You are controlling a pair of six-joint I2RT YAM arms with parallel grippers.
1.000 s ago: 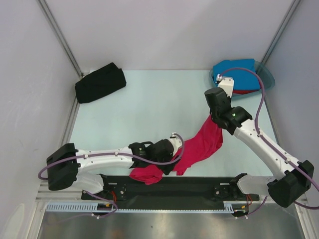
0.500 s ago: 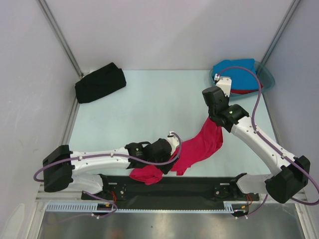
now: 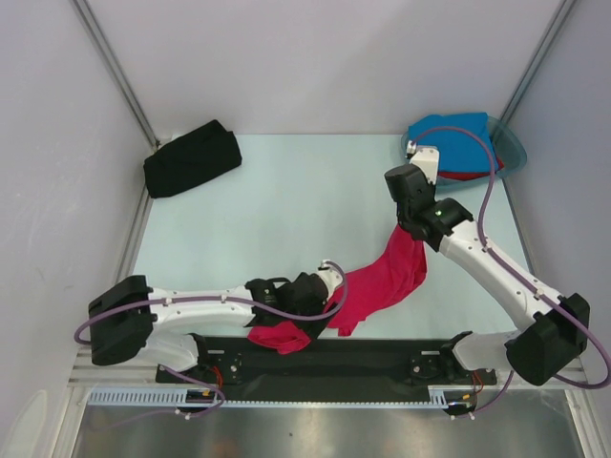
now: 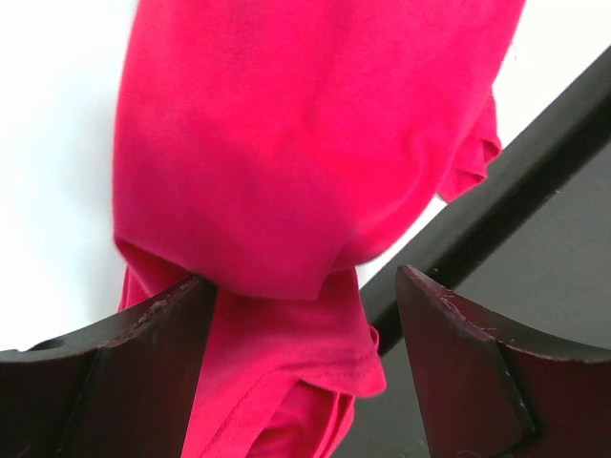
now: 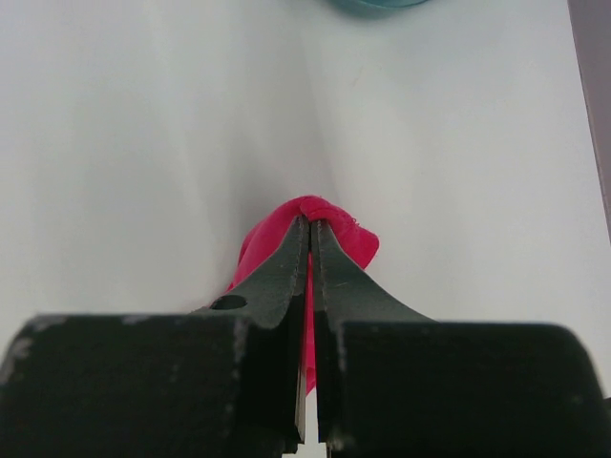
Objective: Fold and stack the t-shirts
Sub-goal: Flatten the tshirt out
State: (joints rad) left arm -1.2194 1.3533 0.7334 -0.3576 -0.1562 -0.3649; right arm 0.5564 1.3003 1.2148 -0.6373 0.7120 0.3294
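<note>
Shifting slightly leftward since a second ago, the pink shirt (image 3: 382,279) is hanging from the right arm only. Its upper end is sitting pinched in the closed right gripper (image 5: 311,229). Its bunched lower end is lying under the wide-spread fingers of the left gripper (image 4: 301,277), on the table (image 3: 286,210) and over its front edge.
</note>
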